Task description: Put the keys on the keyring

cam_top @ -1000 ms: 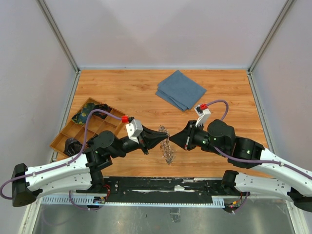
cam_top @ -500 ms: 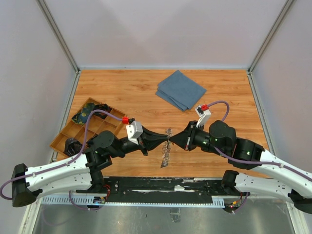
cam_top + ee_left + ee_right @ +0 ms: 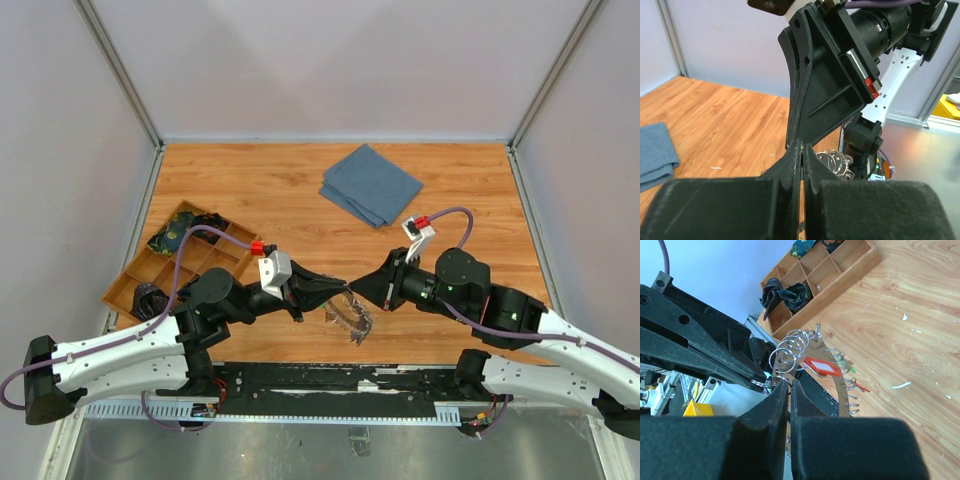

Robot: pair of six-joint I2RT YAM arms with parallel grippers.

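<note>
The keyring (image 3: 352,316) hangs high over the table's near middle, a silvery ring edged with small wire loops (image 3: 795,347). My left gripper (image 3: 338,292) and right gripper (image 3: 354,290) meet tip to tip just above it. The left gripper (image 3: 802,148) is shut, and the right wrist view shows a small wire loop (image 3: 760,383) pinched at its tip. Beside it the right gripper (image 3: 785,383) is shut on the ring's rim. One of the keys' tags, a red one with a white window (image 3: 822,366), hangs at the ring. A green speck (image 3: 853,370) and a red sliver (image 3: 861,388) lie by the loops.
A wooden compartment tray (image 3: 160,268) holding dark bundles sits at the left edge, also in the right wrist view as the tray (image 3: 840,282). A folded blue cloth (image 3: 372,185) lies at the back centre. Grey walls close three sides.
The keyring has swung from hanging edge-on to lying tilted and flatter, shifted slightly right. Both grippers' tips stay together, and the right wrist has stayed at the same height.
</note>
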